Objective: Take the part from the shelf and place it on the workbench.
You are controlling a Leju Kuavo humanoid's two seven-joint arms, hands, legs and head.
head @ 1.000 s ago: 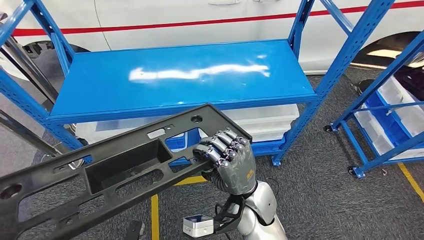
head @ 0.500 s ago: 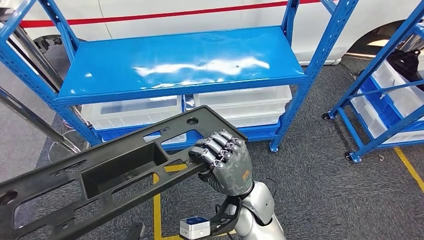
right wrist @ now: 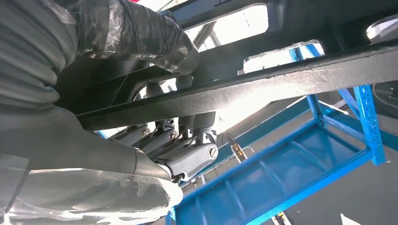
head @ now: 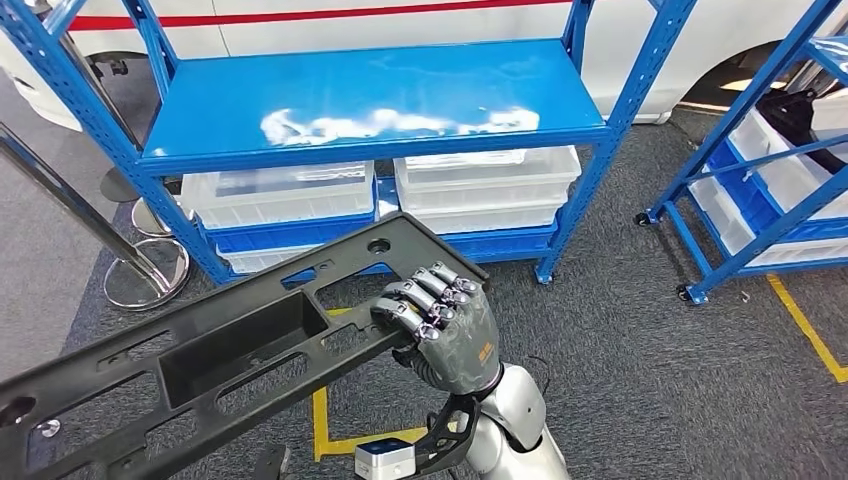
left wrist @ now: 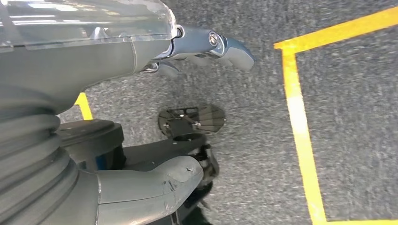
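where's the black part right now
In the head view, the black part runs from lower left toward centre, off the blue shelf and held above the carpet by the right hand, whose fingers wrap its near edge.

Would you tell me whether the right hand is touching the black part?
Touching: the head view shows the right hand with fingers curled over the black part's edge.

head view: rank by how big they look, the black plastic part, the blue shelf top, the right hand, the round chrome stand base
1. Long black plastic part, though nearness to the camera inflates it
2. Blue metal shelf top, close in apparent size
3. Grey right hand
4. Round chrome stand base
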